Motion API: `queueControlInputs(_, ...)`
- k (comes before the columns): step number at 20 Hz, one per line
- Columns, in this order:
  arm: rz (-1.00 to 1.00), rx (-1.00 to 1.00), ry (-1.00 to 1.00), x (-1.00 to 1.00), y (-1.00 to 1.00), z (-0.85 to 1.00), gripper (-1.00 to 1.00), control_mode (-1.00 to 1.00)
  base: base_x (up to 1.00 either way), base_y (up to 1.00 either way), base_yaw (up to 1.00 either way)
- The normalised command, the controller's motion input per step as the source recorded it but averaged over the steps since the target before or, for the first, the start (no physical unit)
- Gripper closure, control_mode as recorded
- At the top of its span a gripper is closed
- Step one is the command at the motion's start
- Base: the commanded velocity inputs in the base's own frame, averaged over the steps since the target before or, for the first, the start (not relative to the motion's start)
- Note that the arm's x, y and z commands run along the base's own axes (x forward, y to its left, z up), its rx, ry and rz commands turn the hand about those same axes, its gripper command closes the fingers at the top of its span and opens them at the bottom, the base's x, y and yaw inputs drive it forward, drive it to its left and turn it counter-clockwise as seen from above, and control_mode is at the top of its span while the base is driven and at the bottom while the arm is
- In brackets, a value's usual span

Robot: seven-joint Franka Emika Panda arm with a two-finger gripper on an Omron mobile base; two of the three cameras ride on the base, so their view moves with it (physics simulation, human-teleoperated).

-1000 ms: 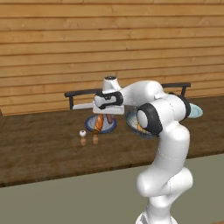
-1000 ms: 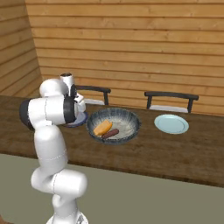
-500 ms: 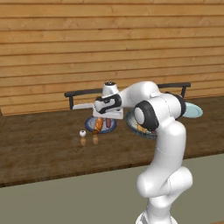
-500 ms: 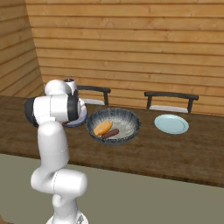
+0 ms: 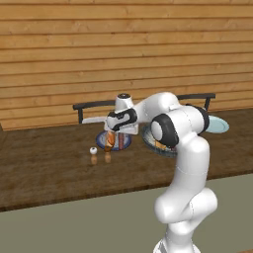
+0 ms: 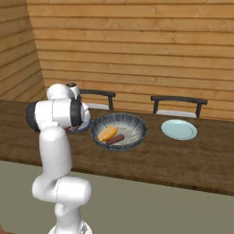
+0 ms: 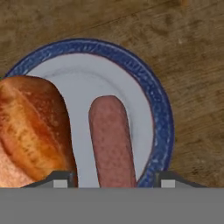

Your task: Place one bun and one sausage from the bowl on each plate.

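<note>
Seen from the hand, the blue-rimmed plate (image 7: 159, 109) holds a golden bun (image 7: 30, 131) on the left and a reddish-brown sausage (image 7: 113, 144) beside it. My gripper (image 7: 114, 178) hangs just above that sausage, open, its fingertips (image 7: 61, 177) standing clear on either side. From the left base the gripper (image 5: 118, 134) is low over this plate (image 5: 127, 143). The large bowl (image 6: 137, 125) holds another bun (image 6: 108, 133) and another sausage (image 6: 115, 139). A pale teal plate (image 6: 178, 129) lies bare to its right.
Two small shakers (image 5: 93, 150) (image 5: 107, 157) stand on the wooden table just in front of the blue plate. Dark chair backs (image 6: 178, 99) line the table's far side against a plank wall.
The hand has sunk lower over the blue-rimmed plate. The fingers have parted, and the sausage now lies on the plate beside the bun.
</note>
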Motion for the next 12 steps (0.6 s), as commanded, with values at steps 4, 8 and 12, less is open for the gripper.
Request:
queueControlInputs(4,0.0,0.05,-0.16,-0.28,-0.07,0.81,-1.0,-1.0,0.0,0.0,0.0)
queueControlInputs(8,0.0,0.09,-0.17,-0.85,-0.38,1.0,-1.0,-1.0,0.0,0.0,0.0)
queueControlInputs(12,0.0,0.1,-0.16,-1.0,-0.66,1.0,-1.0,-1.0,0.0,0.0,0.0)
